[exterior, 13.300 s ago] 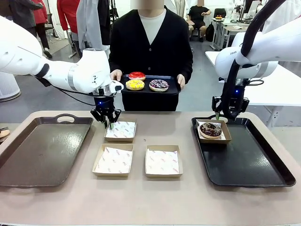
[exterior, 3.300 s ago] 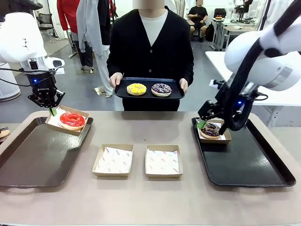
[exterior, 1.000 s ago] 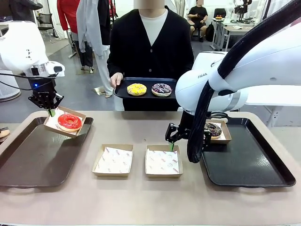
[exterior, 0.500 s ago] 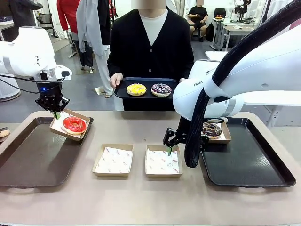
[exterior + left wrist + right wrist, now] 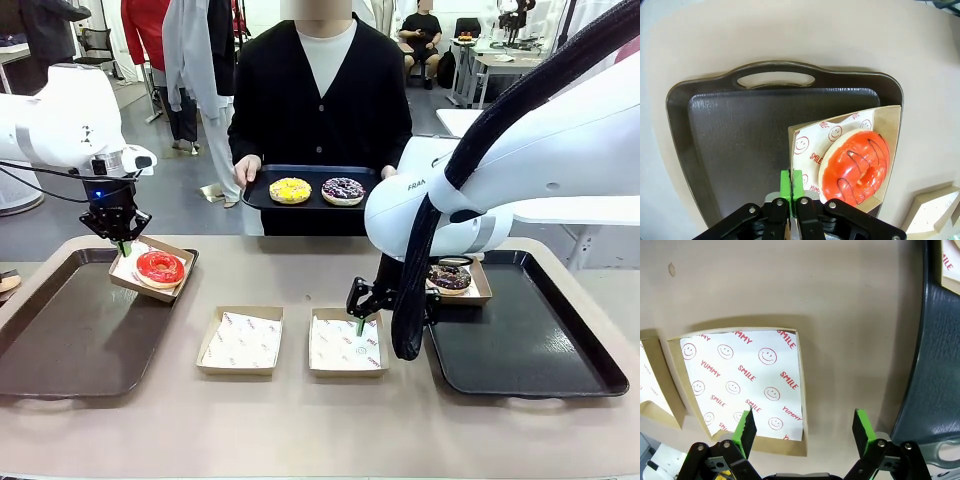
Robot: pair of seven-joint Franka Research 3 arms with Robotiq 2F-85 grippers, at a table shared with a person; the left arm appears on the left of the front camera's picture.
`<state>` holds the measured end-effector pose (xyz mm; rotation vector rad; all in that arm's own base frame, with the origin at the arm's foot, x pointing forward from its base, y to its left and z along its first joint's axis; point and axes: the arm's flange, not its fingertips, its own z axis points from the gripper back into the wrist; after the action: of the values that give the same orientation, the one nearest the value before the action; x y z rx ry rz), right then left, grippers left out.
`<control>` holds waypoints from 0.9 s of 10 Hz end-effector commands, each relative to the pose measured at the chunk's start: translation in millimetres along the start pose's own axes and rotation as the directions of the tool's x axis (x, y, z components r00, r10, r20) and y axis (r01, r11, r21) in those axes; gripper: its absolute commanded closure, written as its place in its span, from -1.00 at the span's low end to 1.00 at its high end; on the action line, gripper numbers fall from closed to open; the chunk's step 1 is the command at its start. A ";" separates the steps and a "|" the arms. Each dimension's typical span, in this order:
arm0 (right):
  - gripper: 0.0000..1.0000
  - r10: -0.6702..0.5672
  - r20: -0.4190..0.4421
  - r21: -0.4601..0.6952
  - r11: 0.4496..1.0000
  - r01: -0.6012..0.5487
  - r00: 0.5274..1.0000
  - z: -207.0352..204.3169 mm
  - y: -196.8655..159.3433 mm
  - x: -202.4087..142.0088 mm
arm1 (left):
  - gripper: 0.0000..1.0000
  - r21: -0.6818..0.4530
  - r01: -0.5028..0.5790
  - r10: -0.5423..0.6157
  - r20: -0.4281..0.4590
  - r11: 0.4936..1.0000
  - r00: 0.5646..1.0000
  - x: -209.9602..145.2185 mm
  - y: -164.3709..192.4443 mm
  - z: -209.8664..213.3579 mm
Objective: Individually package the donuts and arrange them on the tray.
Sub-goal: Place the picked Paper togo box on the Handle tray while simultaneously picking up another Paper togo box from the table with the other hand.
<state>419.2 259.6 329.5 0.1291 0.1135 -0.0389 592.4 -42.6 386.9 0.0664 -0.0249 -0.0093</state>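
1. Beige table (image 5: 300, 420) holds a dark tray at each end, the left tray (image 5: 60, 340) and the right tray (image 5: 520, 350). A person stands at the far side.
2. The left claw (image 5: 122, 243) is closed on the far corner of the left box (image 5: 125, 268), which is paper-lined and carries the red donut (image 5: 160, 267).
3. In the left wrist view the green pads (image 5: 785, 182) pinch the box wall, with the red donut (image 5: 856, 167) just beyond them.
4. The left box sits tilted over the far right corner of the left tray. Whether it touches the tray cannot be told.
5. The right claw (image 5: 361, 320) hovers with its jaws wide apart at the right wall of the mid-right box (image 5: 345, 342), which is empty.
6. In the right wrist view one finger (image 5: 746, 427) is over the printed paper. The other is over bare table, past the box wall.
7. The mid-left box (image 5: 241, 340), also empty, lies just beside the mid-right box.
8. The chocolate donut (image 5: 449, 277) rests in the right box (image 5: 478, 292), at the far left corner of the right tray.
9. The person holds a small tray (image 5: 262, 195) with the yellow donut (image 5: 290, 189) and the purple donut (image 5: 343, 188) side by side.
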 end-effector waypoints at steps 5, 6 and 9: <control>-1.00 0.047 0.053 -0.075 0.996 -0.043 0.997 -6.5 12.8 13.2 | 0.98 0.000 -0.004 0.004 -0.003 1.000 1.000 2.6 0.3 0.0; -1.00 0.058 0.057 -0.089 0.995 -0.053 0.997 -7.7 14.8 13.5 | 0.98 0.000 -0.004 0.004 -0.003 1.000 1.000 2.6 0.3 0.0; -1.00 0.077 0.048 -0.099 0.992 -0.072 0.996 -9.3 18.8 15.2 | 0.98 0.000 -0.004 0.004 -0.003 1.000 1.000 2.6 0.3 0.0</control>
<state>427.4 271.4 323.3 0.0611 0.0732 0.0541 594.9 -42.3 386.5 0.0666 -0.0186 -0.0020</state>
